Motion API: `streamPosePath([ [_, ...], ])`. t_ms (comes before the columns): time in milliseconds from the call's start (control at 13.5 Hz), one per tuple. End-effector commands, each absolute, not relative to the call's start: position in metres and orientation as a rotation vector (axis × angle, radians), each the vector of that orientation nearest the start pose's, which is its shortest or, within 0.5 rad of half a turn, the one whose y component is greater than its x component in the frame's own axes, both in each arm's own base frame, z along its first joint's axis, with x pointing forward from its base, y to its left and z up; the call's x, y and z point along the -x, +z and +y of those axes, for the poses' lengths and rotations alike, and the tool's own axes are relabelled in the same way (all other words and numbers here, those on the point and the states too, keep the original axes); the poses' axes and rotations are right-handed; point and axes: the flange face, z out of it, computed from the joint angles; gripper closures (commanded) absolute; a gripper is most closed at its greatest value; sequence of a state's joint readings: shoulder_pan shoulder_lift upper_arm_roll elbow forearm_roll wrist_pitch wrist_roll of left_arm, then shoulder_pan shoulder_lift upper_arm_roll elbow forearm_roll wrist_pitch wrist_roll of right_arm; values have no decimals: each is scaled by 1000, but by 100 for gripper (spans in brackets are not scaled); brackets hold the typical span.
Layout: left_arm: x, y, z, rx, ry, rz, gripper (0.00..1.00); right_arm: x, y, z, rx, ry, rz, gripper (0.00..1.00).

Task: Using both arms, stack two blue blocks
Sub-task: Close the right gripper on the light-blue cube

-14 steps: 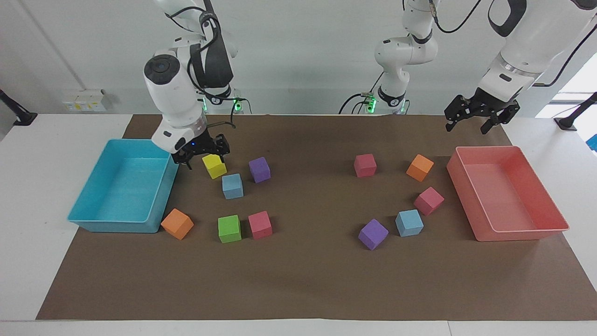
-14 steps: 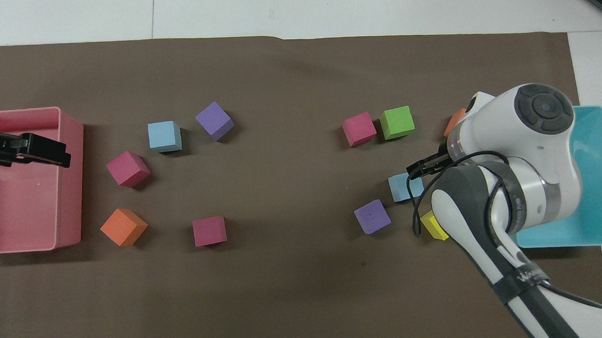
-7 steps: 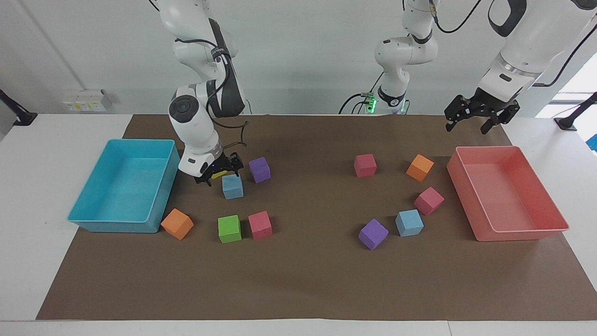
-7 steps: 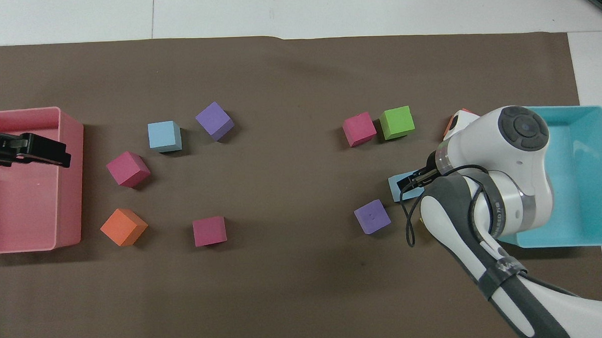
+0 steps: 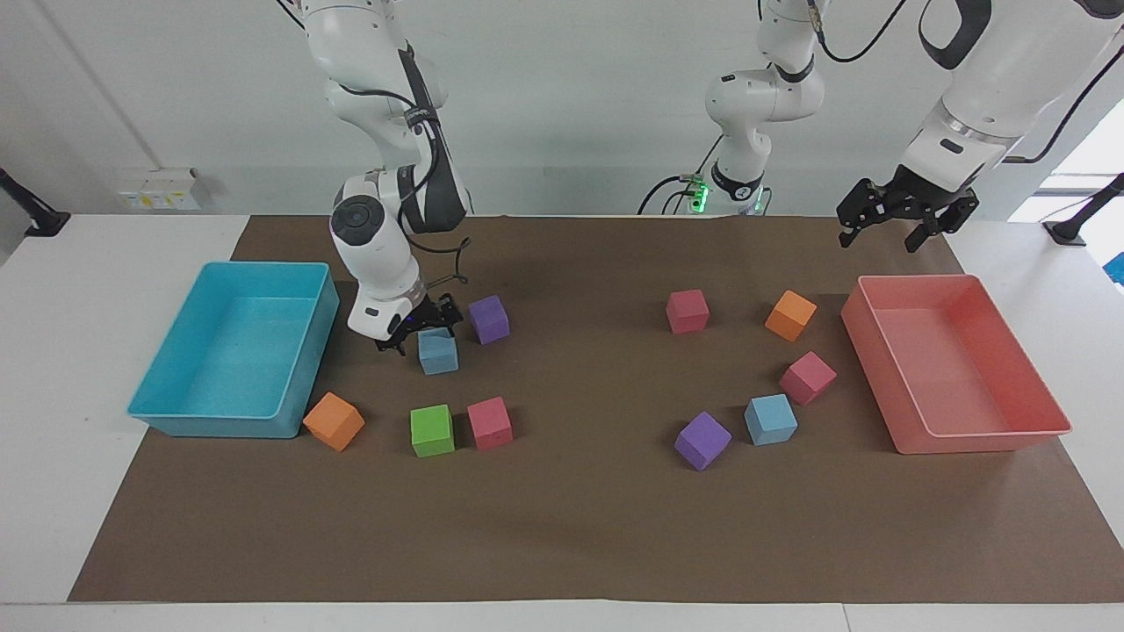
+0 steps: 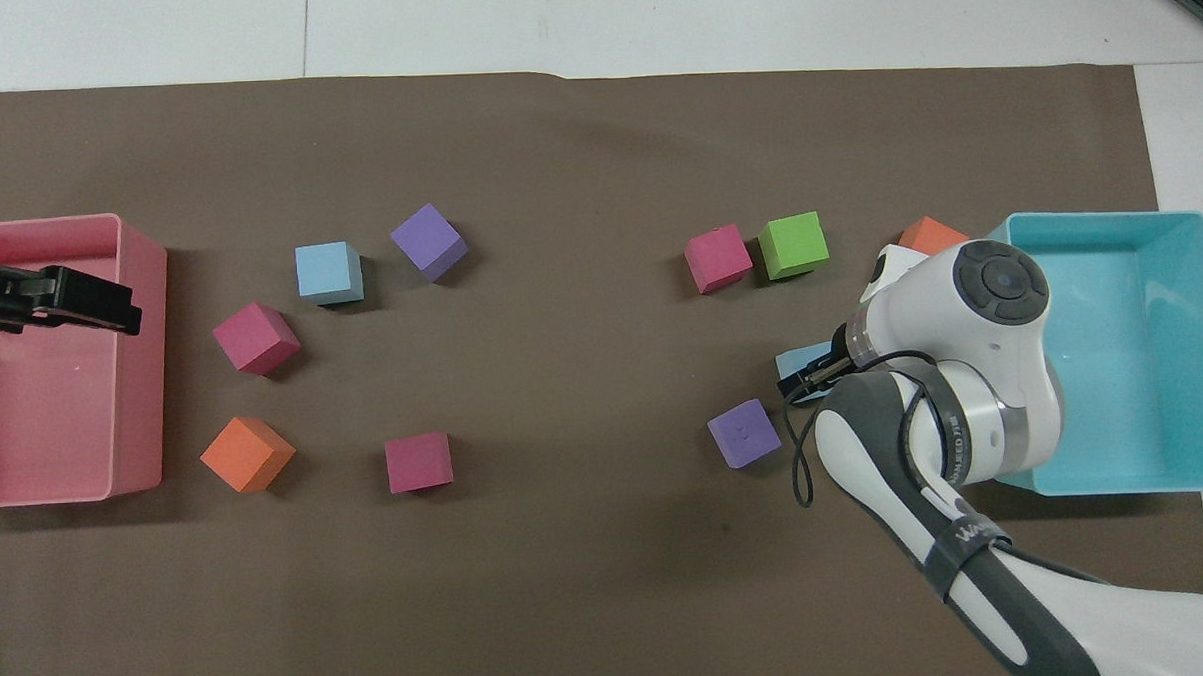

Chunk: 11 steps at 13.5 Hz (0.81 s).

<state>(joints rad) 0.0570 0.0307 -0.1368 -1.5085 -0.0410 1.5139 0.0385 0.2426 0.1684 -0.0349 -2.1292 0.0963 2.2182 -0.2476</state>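
Note:
One blue block point(image 5: 437, 353) lies on the brown mat near the turquoise tray, and only its corner point(image 6: 794, 361) shows under the arm in the overhead view. My right gripper point(image 5: 423, 332) point(image 6: 808, 374) is down at that block's top, open, with its fingers to either side of it. The second blue block point(image 5: 771, 419) point(image 6: 329, 272) lies toward the left arm's end of the table, beside a purple block point(image 5: 702, 441). Held high, my left gripper point(image 5: 880, 240) point(image 6: 120, 310) waits open over the pink tray's edge with nothing in it.
The turquoise tray point(image 5: 176, 412) point(image 6: 1127, 477) stands at the right arm's end and the pink tray point(image 5: 966, 439) point(image 6: 153, 394) at the left arm's. A purple block point(image 5: 488, 318) sits close beside the right gripper. Green point(image 5: 432, 430), pink point(image 5: 489, 422) and orange point(image 5: 334, 420) blocks lie farther out.
My right arm has swung from beside the turquoise tray and the yellow block over to the blue block and come down onto it. The yellow block is now hidden. The left arm has not moved.

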Motion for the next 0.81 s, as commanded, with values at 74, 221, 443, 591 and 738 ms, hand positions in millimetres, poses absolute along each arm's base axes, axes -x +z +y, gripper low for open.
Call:
streamPosePath([
  [74, -557, 635, -46, 3194, 55, 182, 0, -542, 319, 115, 2985, 103, -646, 0],
  [221, -557, 635, -46, 3194, 55, 182, 0, -539, 313, 114, 2983, 112, -656, 0],
  [443, -557, 635, -46, 3194, 55, 182, 0, -535, 302, 113, 2987, 105, -652, 0],
  [591, -557, 635, -46, 3194, 55, 182, 0, -535, 301, 112, 2988, 101, -650, 0],
  [738, -557, 635, -46, 3194, 55, 182, 0, -535, 294, 112, 2991, 106, -646, 0],
])
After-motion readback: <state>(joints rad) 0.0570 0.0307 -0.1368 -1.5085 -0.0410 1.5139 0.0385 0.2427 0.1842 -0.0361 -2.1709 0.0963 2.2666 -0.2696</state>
